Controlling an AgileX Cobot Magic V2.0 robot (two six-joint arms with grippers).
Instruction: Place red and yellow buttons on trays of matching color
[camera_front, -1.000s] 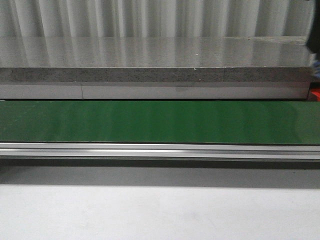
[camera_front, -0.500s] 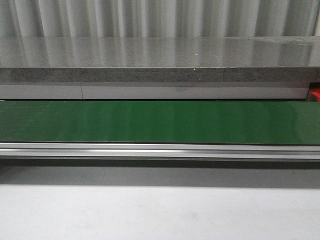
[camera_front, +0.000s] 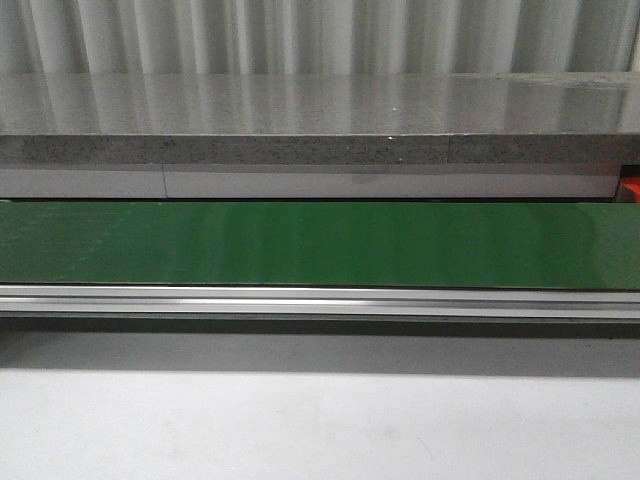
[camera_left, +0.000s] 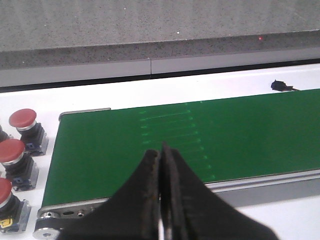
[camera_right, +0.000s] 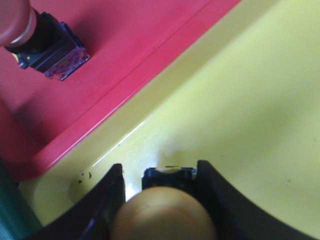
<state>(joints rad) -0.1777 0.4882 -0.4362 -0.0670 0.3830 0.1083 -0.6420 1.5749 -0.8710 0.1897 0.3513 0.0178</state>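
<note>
Only the right wrist view shows the right gripper (camera_right: 160, 200) clamped on a yellow button (camera_right: 162, 212) over the yellow tray (camera_right: 250, 110), beside the red tray (camera_right: 125, 45) holding a red button (camera_right: 37, 37). The left gripper (camera_left: 161, 200), fingers pressed together and empty, hangs above the green belt (camera_left: 200, 135); three red buttons (camera_left: 17, 150) stand beside it.

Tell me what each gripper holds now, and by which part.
The right gripper holds a yellow button by its dark body below the cap, over the yellow tray. The left gripper is shut and holds nothing.

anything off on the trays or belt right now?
Nothing looks off: in the red tray a red button stands upright. The right gripper holds a yellow button over the yellow tray. The belt is bare.
</note>
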